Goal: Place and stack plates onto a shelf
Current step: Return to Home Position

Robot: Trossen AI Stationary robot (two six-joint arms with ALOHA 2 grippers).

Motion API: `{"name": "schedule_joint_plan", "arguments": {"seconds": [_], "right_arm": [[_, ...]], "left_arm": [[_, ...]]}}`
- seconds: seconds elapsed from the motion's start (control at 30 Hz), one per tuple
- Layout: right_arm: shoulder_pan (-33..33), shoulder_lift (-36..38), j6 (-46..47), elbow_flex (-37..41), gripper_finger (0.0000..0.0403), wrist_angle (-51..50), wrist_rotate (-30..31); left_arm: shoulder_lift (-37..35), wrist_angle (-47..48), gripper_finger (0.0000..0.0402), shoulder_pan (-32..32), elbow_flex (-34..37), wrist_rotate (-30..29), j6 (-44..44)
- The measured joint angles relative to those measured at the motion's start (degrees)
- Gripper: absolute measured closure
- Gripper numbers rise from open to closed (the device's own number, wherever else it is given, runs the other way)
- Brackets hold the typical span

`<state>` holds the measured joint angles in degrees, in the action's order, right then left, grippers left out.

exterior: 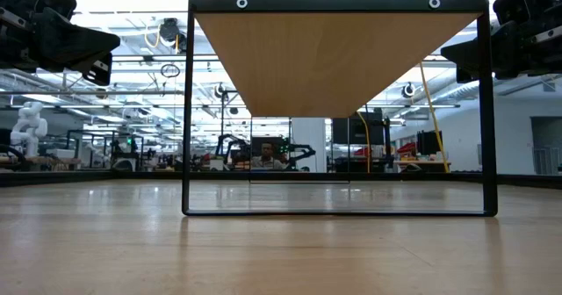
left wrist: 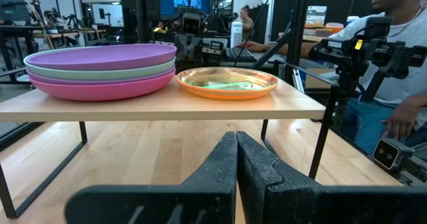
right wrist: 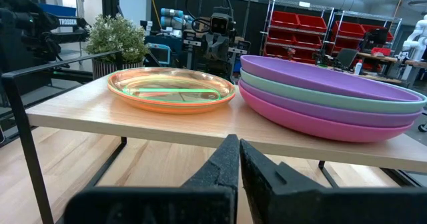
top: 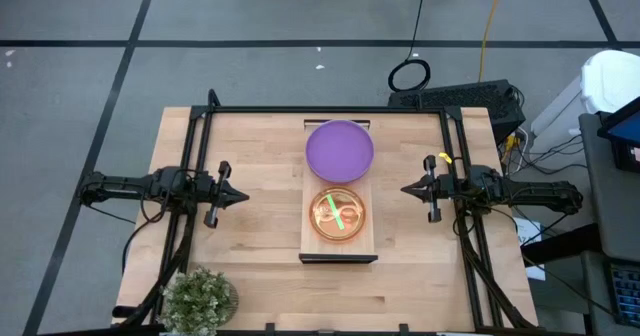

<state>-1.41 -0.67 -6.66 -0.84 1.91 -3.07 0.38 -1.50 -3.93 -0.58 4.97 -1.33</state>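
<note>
Task looks done; large plates (top: 340,148) stacked at 12 o'clock on the shelf (top: 309,244), translucent plates (top: 338,216) at 6; left gripper (top: 242,197) and right gripper (top: 406,189) each pinched together, empty.

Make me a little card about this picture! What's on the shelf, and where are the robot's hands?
Shelf: light-wood board on dark legs, in the middle of the table
Big stack: purple plate on teal plate on another purple plate on magenta plate, at the shelf end farther from the plant
Small plates: see-through stack showing orange and green, beside the big stack; count unclear
Left hand: shut, empty, left of the shelf
Right hand: shut, empty, right of the shelf
Plant: at a table corner, left arm's side
</note>
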Motion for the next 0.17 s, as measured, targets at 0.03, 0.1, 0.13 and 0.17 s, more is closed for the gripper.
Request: {"name": "schedule_joint_plan", "arguments": {"seconds": [0.03,0.1,0.13,0.17], "right_arm": [[0.00,0.00,-0.02,-0.02,0.0403,0.00,0.00],[-0.01,0.00,-0.01,-0.01,0.0403,0.00,0.01],[0.00,0.00,-0.01,-0.01,0.0403,0.00,0.00],[0.00,0.00,0.00,0.00,0.0403,0.00,0.02]], "left_arm": [[0.00,0.00,0.0400,-0.01,0.00,0.02,-0.01],[0.00,-0.02,0.0400,-0.02,0.00,0.02,-0.02],[0.00,-0.02,0.0400,0.00,0.00,0.02,-0.01],[0.00,-0.02,0.0400,0.00,0.00,0.00,0.00]]}}
